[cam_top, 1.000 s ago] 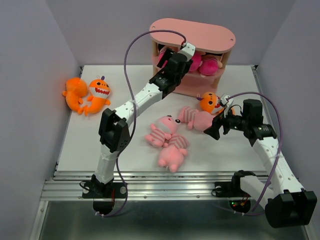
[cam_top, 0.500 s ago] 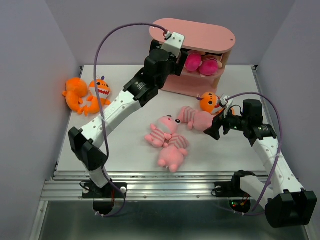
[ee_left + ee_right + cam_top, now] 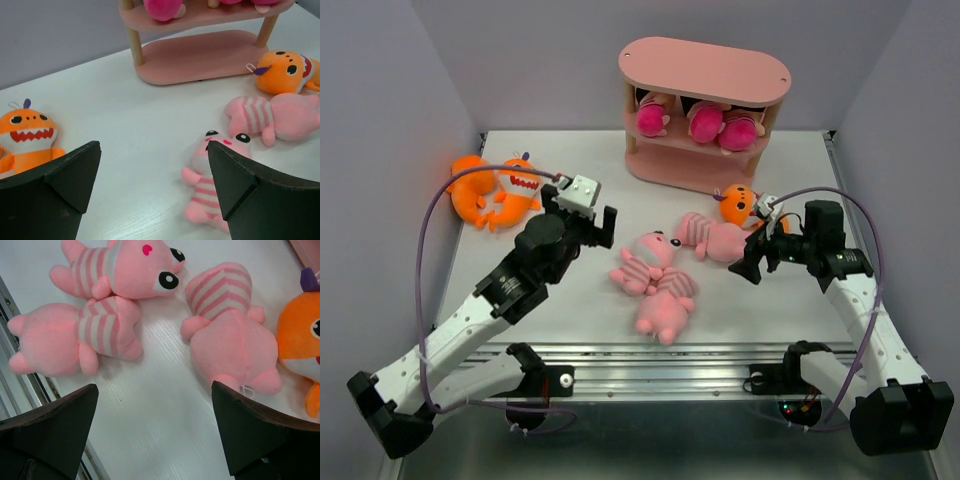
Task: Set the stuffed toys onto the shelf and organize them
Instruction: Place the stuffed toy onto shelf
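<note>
Three dolls [image 3: 704, 123] in magenta sit on the middle tier of the pink shelf [image 3: 705, 70]; striped pigs [image 3: 655, 275] and orange monsters [image 3: 495, 190] lie on the table [image 3: 570, 150]. The left gripper [image 3: 582, 215], now drawn back from the shelf, hangs spread and empty. Left wrist view: bare table ahead, pig beside one finger. Right wrist view: the right gripper [image 3: 155, 387] gapes over pale pigs, touching none

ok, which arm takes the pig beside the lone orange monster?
Right arm: open jaws hang just beside that pig. Left arm sits farther off, beyond the other two pigs.
</note>
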{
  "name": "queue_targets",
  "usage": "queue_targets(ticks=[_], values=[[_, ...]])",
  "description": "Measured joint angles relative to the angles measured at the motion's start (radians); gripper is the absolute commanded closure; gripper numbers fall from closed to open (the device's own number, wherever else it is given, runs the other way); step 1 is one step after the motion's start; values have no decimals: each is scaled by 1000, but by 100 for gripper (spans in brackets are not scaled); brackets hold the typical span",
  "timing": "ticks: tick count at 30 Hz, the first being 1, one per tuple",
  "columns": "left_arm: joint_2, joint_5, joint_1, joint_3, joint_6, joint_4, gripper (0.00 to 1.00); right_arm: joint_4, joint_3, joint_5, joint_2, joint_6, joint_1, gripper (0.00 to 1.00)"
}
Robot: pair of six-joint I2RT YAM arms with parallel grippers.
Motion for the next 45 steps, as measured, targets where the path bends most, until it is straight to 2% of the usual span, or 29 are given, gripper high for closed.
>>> queue_targets(ticks=[4,7,12,20,23,26,27,30,33,37,40,45], values=[[-208,5,6,-209,-31,43,1,-42,62,53,55,6,0,0],[-265,13,11,-263,-46,55,1,-53,143,122,112,29,-5,0],[-240,13,22,-262,-57,70,1,-50,247,174,212,65,-35,0],[-206,13,26,-263,-57,21,1,31,266,190,304,98,-100,3],[-206,13,26,-263,-57,12,1,52,280,179,334,97,-105,9],[-207,13,26,-263,-56,12,1,66,324,128,369,108,-105,20],[-207,14,26,-263,-56,12,1,67,343,114,378,117,-105,20],[-207,13,26,-263,-56,12,1,88,446,73,417,188,-104,33],[-205,12,26,-263,-55,12,1,134,499,70,427,252,-90,40],[-193,4,31,-263,-53,11,1,197,569,79,454,362,-23,63],[-187,-6,32,-263,-51,11,1,243,610,93,492,426,13,71],[-183,-6,40,-263,-40,11,1,339,635,198,547,527,31,76]])
